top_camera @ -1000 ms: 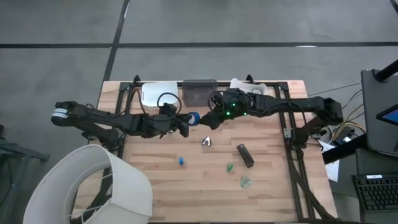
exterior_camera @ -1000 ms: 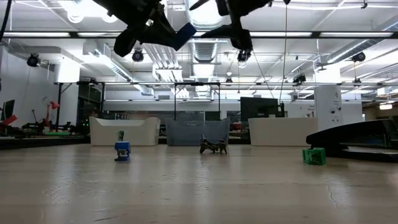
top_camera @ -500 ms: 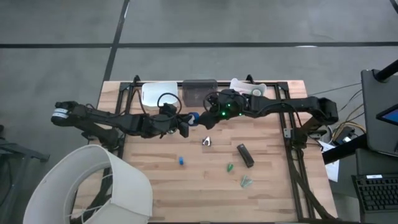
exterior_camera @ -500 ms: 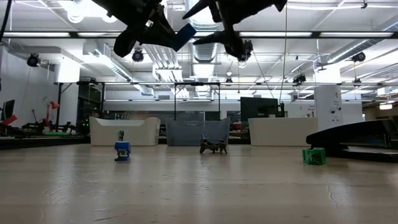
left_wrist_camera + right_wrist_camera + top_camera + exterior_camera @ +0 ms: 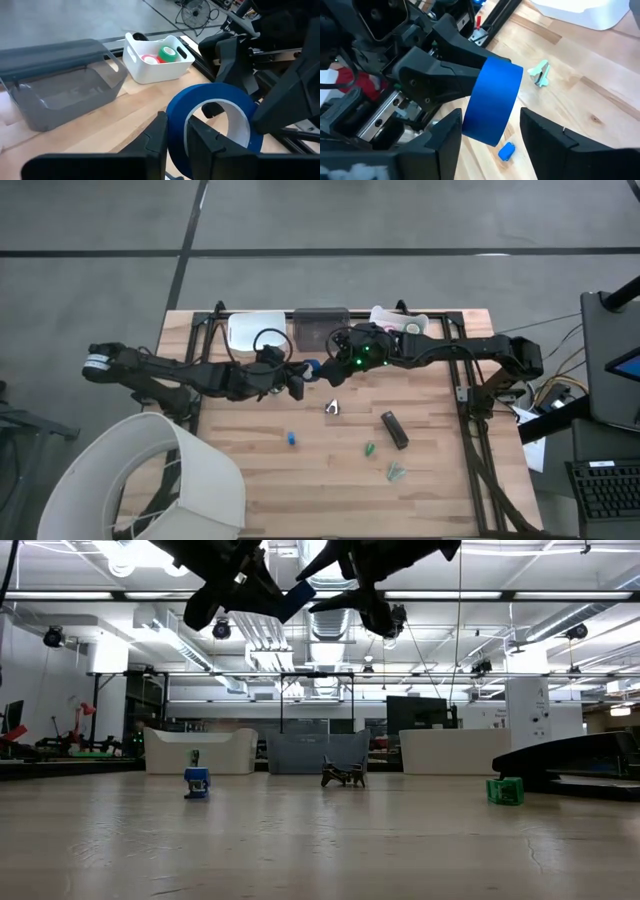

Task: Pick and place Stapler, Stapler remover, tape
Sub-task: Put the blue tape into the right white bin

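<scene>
A blue tape roll (image 5: 312,367) hangs high above the table's far middle, with my left gripper (image 5: 176,145) shut on it. My right gripper (image 5: 492,137) is open and comes from the right. Its two fingers stand on either side of the roll (image 5: 492,100), and I cannot see them touching it. The black stapler (image 5: 394,430), a silvery stapler remover (image 5: 332,408) and a teal claw piece (image 5: 396,472) lie on the table. Green and red tape rolls (image 5: 161,54) sit in a white bin (image 5: 150,70). My left gripper pinches the blue roll's wall (image 5: 175,117) between its two fingers, one finger (image 5: 202,145) inside the hollow centre and one (image 5: 152,142) outside. The fingers reach it from the table's left, slanting slightly down. The roll is lifted clear, standing on edge.
A grey see-through bin (image 5: 60,80) and a white tray (image 5: 258,332) stand along the far edge, beside the white bin. A small blue piece (image 5: 292,438) and a small green piece (image 5: 369,449) lie on the near half of the table. A white lampshade (image 5: 150,480) covers the near left corner.
My right gripper has moved a little toward the table's left and slightly down, up to the blue roll, so that its fingers now flank it. My left gripper and the roll have kept still.
</scene>
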